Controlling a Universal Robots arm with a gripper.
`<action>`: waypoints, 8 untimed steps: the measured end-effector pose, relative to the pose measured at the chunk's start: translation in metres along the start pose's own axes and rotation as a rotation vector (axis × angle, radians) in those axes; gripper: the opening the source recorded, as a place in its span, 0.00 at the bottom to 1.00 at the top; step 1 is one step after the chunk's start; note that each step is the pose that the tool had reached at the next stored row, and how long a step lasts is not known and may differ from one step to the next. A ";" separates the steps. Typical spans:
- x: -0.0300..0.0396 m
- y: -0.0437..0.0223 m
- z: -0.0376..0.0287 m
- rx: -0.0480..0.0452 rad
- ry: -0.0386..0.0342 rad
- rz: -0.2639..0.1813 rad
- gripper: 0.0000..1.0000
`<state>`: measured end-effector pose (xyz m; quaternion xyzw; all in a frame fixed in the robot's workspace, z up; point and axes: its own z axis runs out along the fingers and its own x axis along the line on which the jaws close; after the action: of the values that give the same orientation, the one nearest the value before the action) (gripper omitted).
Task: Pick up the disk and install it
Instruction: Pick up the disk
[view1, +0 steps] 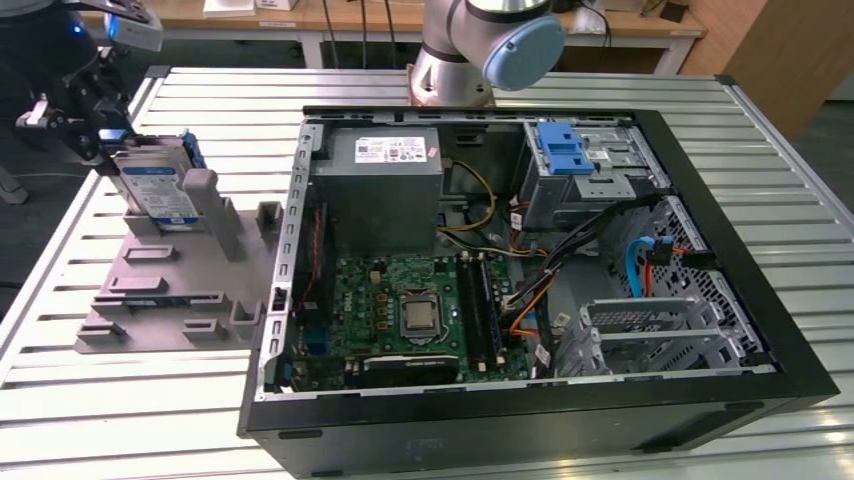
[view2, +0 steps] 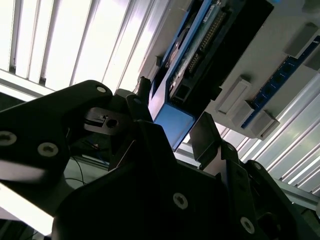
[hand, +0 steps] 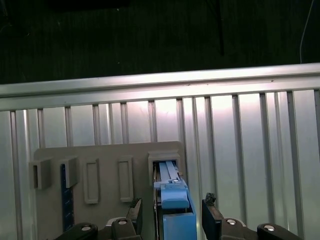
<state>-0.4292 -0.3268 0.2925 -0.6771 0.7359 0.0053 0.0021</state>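
Note:
The disk (view1: 154, 188) stands on edge in a slot of the grey plastic stand (view1: 160, 290) at the exterior view's left, its white-and-blue label facing the exterior camera. My gripper (view1: 104, 138) hangs at the disk's upper end. In the first wrist view the disk's blue-framed end (hand: 175, 210) lies between my two fingertips (hand: 136, 212), a small gap on each side, so the gripper (hand: 172, 216) is open around it. The second wrist view shows the same blue end (view2: 172, 122) between the dark fingers (view2: 206, 132).
An open black computer case (view1: 747, 210) lies on the slatted metal table (view1: 134, 400), with a drive bay topped by a blue latch (view1: 567, 150) at its far corner. The arm's base (view1: 467, 45) stands behind the case. The table edge (hand: 160, 82) runs just beyond the stand (hand: 105, 155).

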 end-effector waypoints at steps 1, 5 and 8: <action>0.0000 0.0000 0.0008 0.0001 -0.0001 0.000 0.59; 0.0000 0.0000 0.0021 -0.0002 0.0002 -0.003 0.59; 0.0000 0.0000 0.0023 0.0000 0.0000 -0.004 0.59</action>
<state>-0.4292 -0.3268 0.2902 -0.6784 0.7347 0.0052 0.0021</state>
